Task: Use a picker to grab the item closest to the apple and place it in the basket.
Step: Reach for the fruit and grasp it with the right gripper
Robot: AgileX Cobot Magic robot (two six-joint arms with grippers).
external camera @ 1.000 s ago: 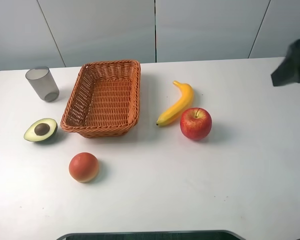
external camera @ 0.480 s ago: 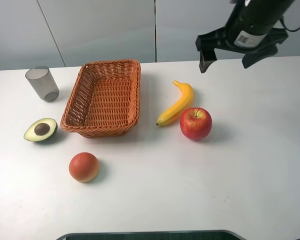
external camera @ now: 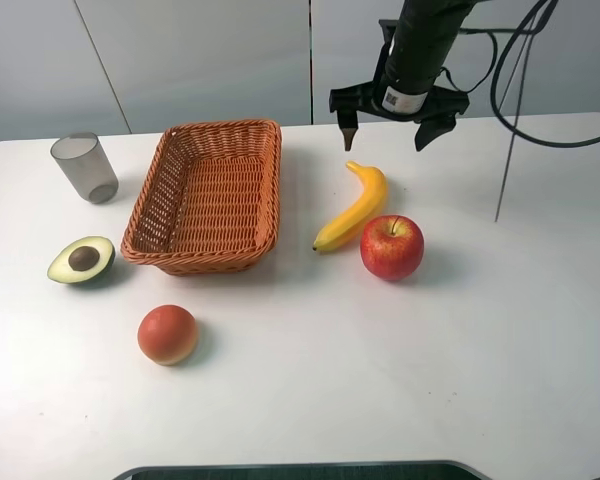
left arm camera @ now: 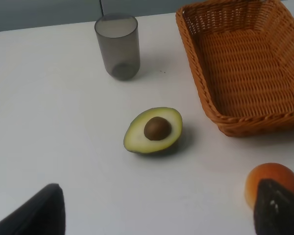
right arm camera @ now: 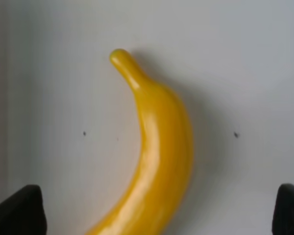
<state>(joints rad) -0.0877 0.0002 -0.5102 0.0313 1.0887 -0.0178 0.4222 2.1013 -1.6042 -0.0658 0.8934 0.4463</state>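
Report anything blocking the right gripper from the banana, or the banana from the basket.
Nothing visible does. The right gripper hangs open above the banana; nothing lies between banana and basket, the apple sitting on the other side.

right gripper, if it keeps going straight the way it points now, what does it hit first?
Most likely the banana. The right wrist view looks straight down on it, framed between the open right gripper fingertips. From the high view the gripper hangs near its stem end; the height above it is unclear.
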